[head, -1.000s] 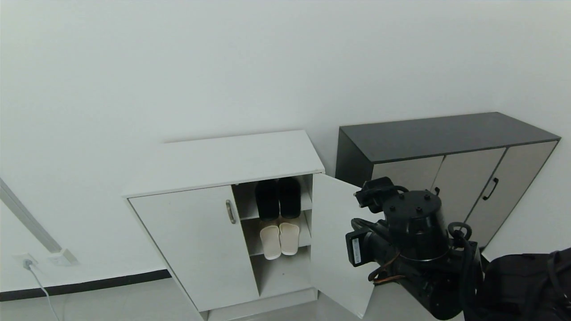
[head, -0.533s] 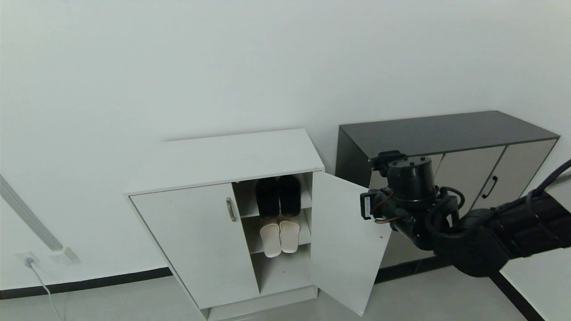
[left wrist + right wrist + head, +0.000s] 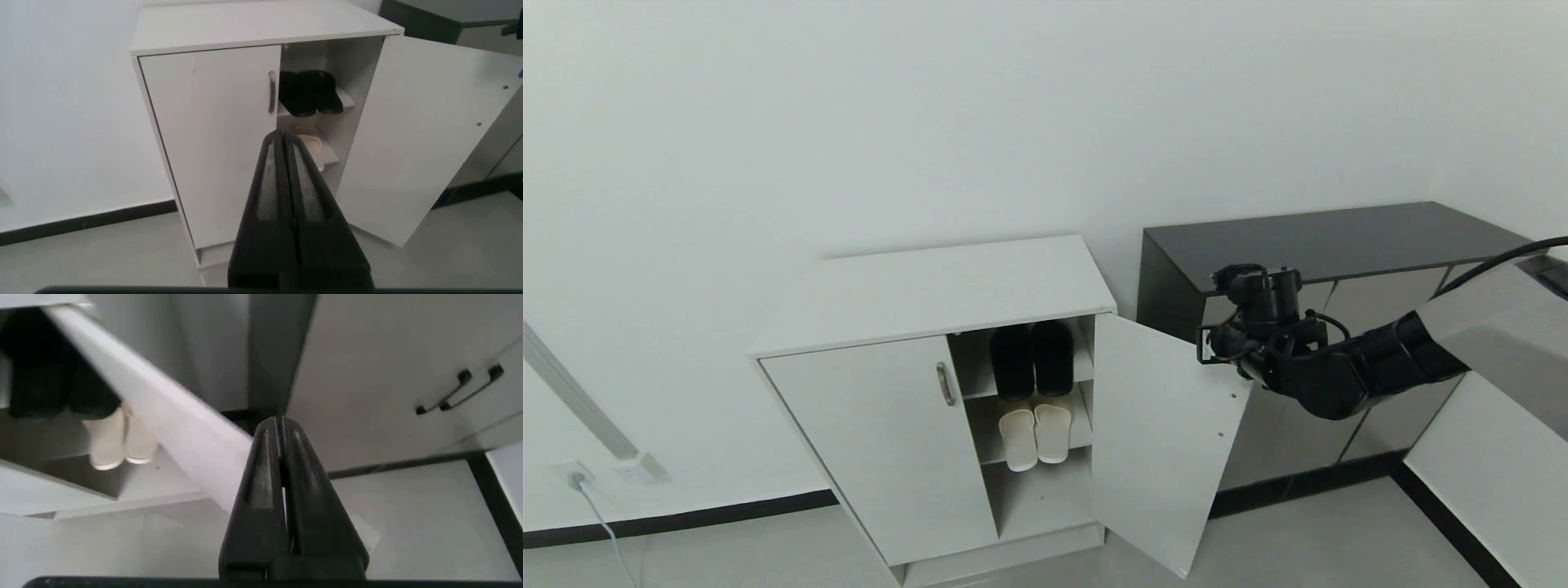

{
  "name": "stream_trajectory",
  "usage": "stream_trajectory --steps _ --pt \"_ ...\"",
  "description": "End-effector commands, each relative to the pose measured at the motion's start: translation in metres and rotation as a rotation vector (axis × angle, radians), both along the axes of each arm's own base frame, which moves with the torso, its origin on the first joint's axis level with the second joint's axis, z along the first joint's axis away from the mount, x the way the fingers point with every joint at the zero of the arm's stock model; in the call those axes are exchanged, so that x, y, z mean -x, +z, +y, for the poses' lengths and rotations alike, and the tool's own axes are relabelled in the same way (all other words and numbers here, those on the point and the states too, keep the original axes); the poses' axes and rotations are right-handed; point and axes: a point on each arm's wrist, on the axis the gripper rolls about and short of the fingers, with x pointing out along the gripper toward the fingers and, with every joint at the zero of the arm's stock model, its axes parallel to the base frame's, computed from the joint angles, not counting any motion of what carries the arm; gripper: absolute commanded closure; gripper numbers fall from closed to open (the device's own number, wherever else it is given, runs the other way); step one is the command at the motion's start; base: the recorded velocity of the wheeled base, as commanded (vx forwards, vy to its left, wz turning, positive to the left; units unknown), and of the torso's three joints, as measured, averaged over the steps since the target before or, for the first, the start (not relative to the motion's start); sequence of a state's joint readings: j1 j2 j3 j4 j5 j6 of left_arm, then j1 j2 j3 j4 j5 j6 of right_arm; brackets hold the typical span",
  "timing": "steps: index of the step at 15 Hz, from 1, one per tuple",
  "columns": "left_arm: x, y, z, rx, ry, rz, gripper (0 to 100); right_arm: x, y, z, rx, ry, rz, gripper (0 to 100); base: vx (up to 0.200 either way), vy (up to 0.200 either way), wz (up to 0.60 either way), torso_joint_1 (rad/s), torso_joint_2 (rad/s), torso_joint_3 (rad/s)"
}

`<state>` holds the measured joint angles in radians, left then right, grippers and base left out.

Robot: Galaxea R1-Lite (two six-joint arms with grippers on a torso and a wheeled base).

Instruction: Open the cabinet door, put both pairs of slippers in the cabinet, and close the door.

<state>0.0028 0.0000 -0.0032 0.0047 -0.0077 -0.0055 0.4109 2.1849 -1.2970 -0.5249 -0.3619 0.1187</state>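
cabinet door open | black slippers on top shelf, white slippers on shelf below: stowing judged done | right hand clenched, empty, near door's free edge | left hand clenched, empty | remaining: shut door

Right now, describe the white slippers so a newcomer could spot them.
Find the white cabinet against the wall, left of the dark cabinet. Its right door stands open; the white slippers sit on the middle level, directly below the black slippers.
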Motion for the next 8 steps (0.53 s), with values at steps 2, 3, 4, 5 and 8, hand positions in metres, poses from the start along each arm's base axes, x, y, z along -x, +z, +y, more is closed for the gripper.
stream_trajectory --steps 2,3,4,5,8 --pt "0.0 0.0 0.0 0.001 -0.001 0.0 100 -0.0121 -0.0211 -0.0114 0.01 -0.025 0.042 100 0.0 0.0 0.0 0.0 0.0 0.0" --pt "0.0 0.0 0.0 0.001 -0.001 0.0 100 -0.0124 -0.0215 -0.0125 0.004 -0.022 0.045 100 0.0 0.0 0.0 0.0 0.0 0.0" --pt "0.0 0.0 0.0 -0.001 -0.001 0.0 100 -0.0119 -0.023 -0.012 0.005 -0.021 0.049 100 0.0 0.0 0.0 0.0 0.0 0.0" --pt "0.0 0.0 0.0 -0.001 -0.001 0.0 100 -0.0123 -0.0252 -0.0119 0.008 -0.021 0.055 100 0.0 0.0 0.0 0.0 0.0 0.0" --pt "0.0 0.0 0.0 -0.001 -0.001 0.0 100 -0.0107 -0.0283 -0.0118 0.019 -0.02 0.086 100 0.0 0.0 0.0 0.0 0.0 0.0"
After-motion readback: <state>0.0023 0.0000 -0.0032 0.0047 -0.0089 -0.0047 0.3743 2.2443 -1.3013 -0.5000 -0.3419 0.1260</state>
